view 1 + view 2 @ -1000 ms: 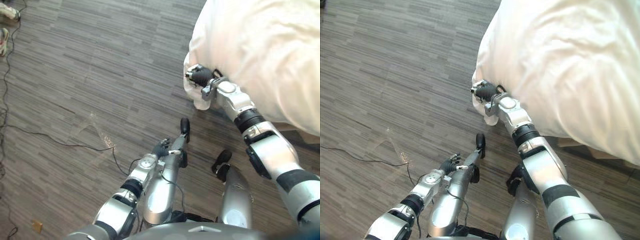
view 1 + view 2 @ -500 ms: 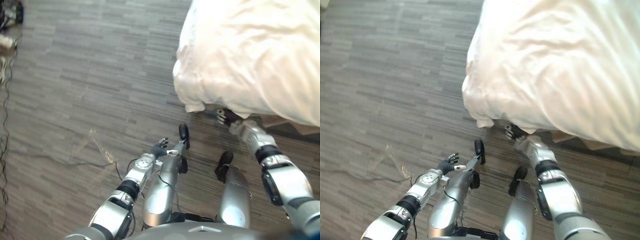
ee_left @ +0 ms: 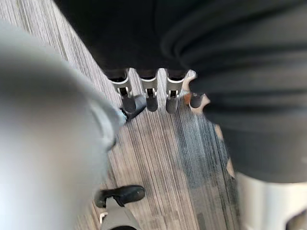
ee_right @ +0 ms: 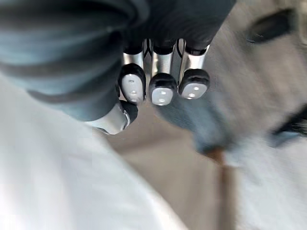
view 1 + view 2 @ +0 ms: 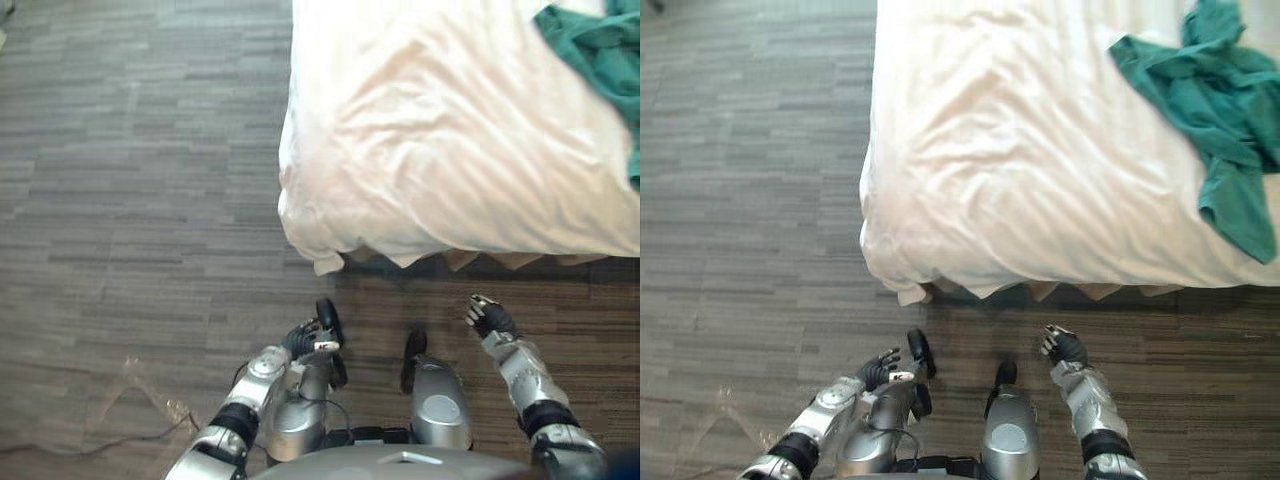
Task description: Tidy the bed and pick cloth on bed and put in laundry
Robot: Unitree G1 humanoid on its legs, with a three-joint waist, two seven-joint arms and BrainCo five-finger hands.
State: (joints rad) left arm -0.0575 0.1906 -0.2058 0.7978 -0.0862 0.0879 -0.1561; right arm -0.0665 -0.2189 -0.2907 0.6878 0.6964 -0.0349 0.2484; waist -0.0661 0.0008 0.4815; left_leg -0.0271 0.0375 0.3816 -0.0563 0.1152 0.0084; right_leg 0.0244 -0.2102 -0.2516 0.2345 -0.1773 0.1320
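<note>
— Silver fingers [image 4: 162, 72] on the right hand [image 5: 1065, 347] are curled in with nothing in them, thumb tucked alongside. It hangs low over the grey plank floor [image 5: 140, 180], just off the near edge of the bed [image 5: 450, 150].

— And the left hand [image 5: 303, 337]?

— Down low over the floor too, fingers loose, nothing in them.

— Where's the cloth tho?

— Green cloth [image 5: 1220, 100] lies crumpled on the far right part of the bed, well apart from both hands. The bed's white top is rumpled, and one corner of it droops over the near left edge.
</note>
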